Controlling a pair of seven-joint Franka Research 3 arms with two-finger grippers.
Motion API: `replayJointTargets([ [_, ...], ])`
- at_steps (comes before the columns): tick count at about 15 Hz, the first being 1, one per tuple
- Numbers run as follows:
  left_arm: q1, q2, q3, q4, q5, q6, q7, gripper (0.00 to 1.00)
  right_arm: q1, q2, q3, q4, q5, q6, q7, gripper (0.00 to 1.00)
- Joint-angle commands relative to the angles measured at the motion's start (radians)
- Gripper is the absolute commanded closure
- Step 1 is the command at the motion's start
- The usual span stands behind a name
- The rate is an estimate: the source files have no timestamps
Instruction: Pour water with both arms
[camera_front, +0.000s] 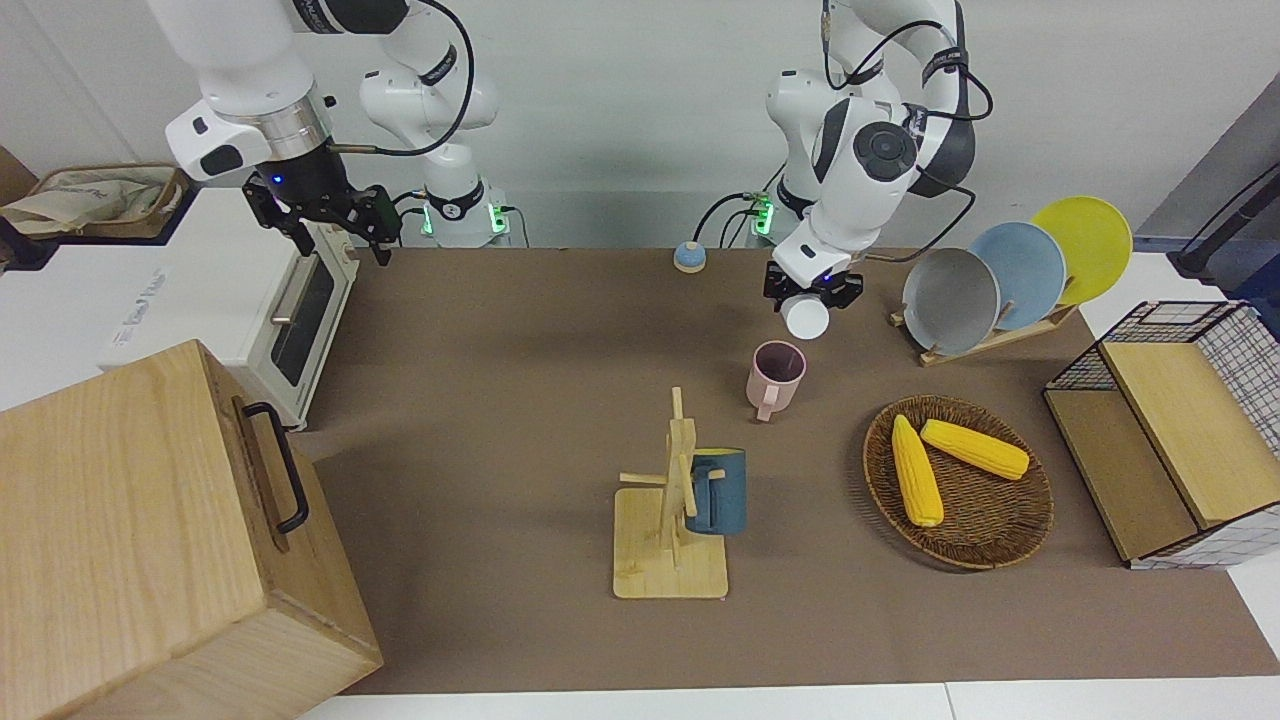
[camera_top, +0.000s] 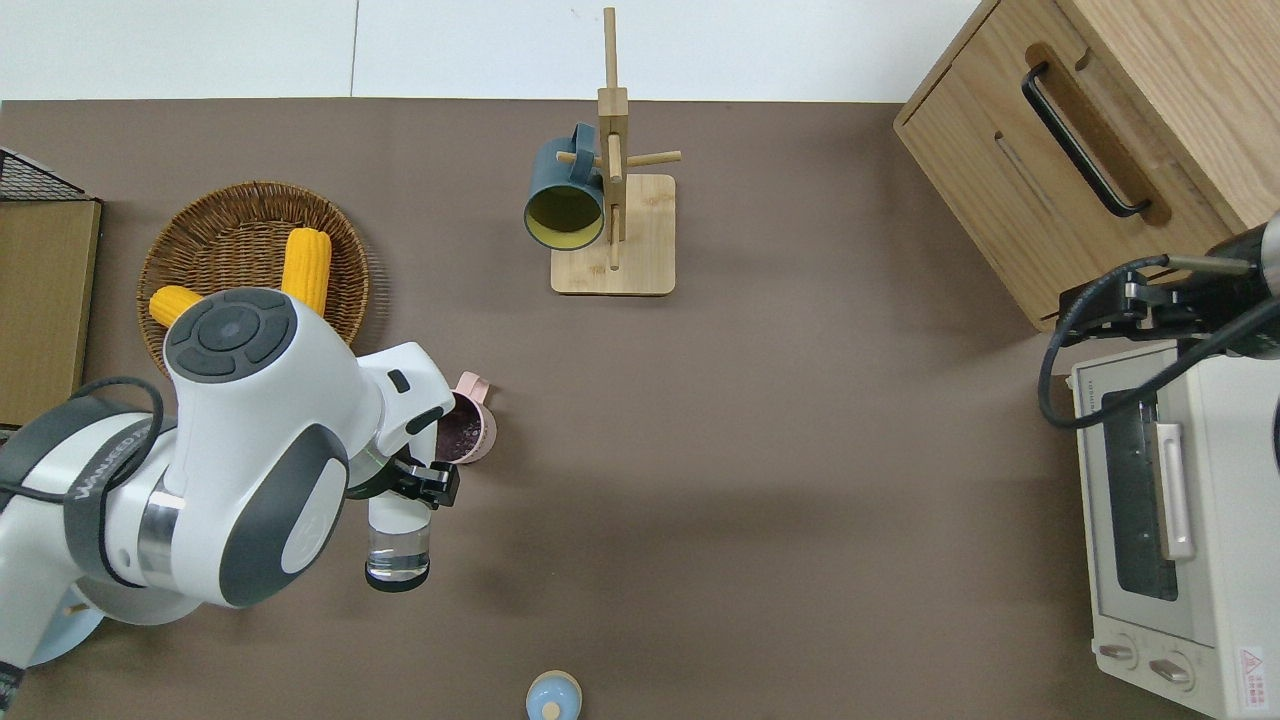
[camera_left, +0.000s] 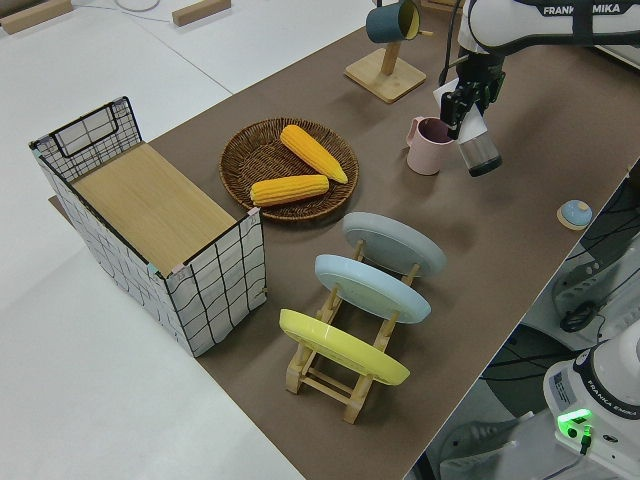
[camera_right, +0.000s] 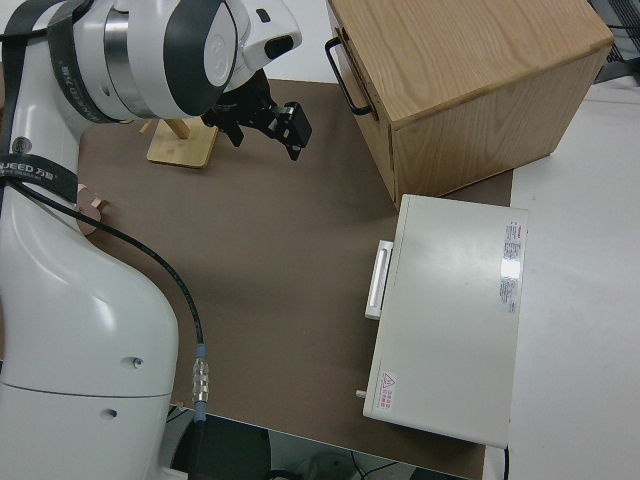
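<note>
My left gripper (camera_top: 416, 486) is shut on a white and clear container (camera_top: 398, 548) and holds it tilted well over. One end of the container points at the pink mug (camera_top: 466, 433) and the other points toward the robots. The gripper is over the table just beside the mug, on the side nearer to the robots. The container (camera_front: 806, 315) hangs above and apart from the mug (camera_front: 776, 375), which stands upright with something dark inside. The left side view shows the container (camera_left: 478, 145) next to the mug (camera_left: 430, 145). My right arm is parked, its gripper (camera_front: 334, 228) open and empty.
A wooden mug tree (camera_top: 612, 235) with a blue mug (camera_top: 562, 198) stands farther from the robots. A wicker basket (camera_top: 205, 215) holds two corn cobs. A plate rack (camera_front: 1000, 285), wire crate (camera_front: 1170, 420), toaster oven (camera_top: 1150, 520), wooden cabinet (camera_top: 1000, 160) and small blue bell (camera_top: 553, 695) are around.
</note>
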Motion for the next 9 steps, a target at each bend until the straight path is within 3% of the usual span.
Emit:
replayJointTargets([
  [1,0.002,-0.159,-0.003,-0.205,0.009,0.223,-0.011,1.0,-0.005,-0.021,0.001,-0.024,0.011,0.007,-0.013,0.015],
  [9,0.025,-0.181,0.017,-0.212,0.009,0.242,-0.009,1.0,-0.005,-0.021,0.001,-0.024,0.01,0.007,-0.013,0.015],
])
